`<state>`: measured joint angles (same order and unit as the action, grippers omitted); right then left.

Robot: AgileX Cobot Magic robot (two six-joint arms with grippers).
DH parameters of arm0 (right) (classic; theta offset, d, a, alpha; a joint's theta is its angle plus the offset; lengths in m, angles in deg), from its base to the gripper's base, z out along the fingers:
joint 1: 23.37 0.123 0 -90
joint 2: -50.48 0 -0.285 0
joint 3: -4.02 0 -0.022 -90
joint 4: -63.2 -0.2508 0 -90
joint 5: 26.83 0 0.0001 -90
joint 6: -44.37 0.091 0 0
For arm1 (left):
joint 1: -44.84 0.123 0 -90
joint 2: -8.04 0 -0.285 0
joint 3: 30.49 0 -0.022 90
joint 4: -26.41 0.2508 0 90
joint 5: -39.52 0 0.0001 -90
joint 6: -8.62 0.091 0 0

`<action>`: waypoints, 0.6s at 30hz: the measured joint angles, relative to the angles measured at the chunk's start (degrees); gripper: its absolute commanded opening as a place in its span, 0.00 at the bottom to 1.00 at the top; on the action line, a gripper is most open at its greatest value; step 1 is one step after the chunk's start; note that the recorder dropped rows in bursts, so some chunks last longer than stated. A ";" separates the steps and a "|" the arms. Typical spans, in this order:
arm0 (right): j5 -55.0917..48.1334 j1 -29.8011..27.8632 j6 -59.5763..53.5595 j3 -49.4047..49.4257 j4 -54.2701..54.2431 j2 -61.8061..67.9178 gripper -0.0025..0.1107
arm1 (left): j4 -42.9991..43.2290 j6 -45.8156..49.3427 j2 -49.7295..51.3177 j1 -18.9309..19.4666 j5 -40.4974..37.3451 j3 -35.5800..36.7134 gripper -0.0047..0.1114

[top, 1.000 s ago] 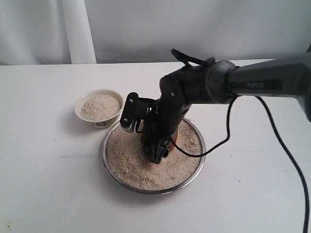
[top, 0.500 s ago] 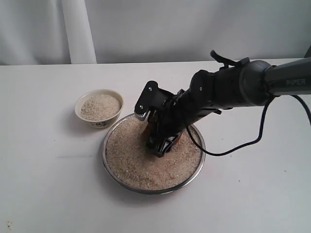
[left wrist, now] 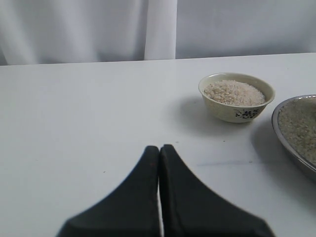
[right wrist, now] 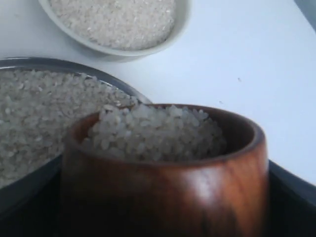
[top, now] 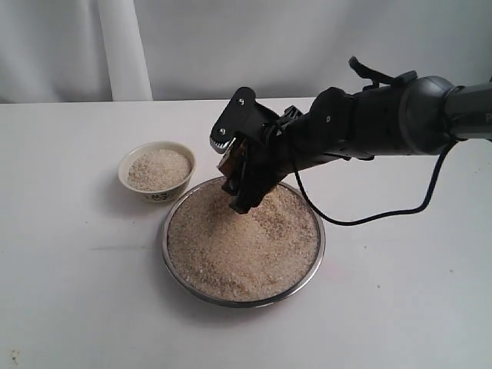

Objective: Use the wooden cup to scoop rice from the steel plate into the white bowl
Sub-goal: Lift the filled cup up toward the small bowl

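Your right gripper (top: 241, 194) grips the wooden cup (right wrist: 163, 190), which is filled to its rim with rice (right wrist: 154, 131). It holds the cup just above the rice-covered steel plate (top: 317, 247), on the side nearest the white bowl (top: 159, 193). That bowl stands just beside the plate and already holds rice. Your left gripper (left wrist: 159, 154) hangs over the white table (left wrist: 74, 123), jaws pressed together on nothing.
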<state>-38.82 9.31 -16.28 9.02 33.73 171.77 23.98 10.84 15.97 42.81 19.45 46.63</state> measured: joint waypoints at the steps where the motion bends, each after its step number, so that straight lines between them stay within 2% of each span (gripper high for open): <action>1: 0.50 0.00 0.00 0.00 -0.29 -0.10 0.02 | 0.00 0.00 0.00 0.00 0.00 0.00 0.04; 9: 3.83 0.00 0.00 -1.63 -2.09 -0.24 0.02 | 0.00 0.00 0.00 0.00 0.00 0.00 0.04; 18: 1.60 5.52 0.00 -20.23 -3.76 2.19 0.02 | 0.00 0.00 0.00 0.00 0.00 0.00 0.04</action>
<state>-37.22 14.83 -16.28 -11.21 29.97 173.96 23.98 10.84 15.97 42.81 19.45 46.63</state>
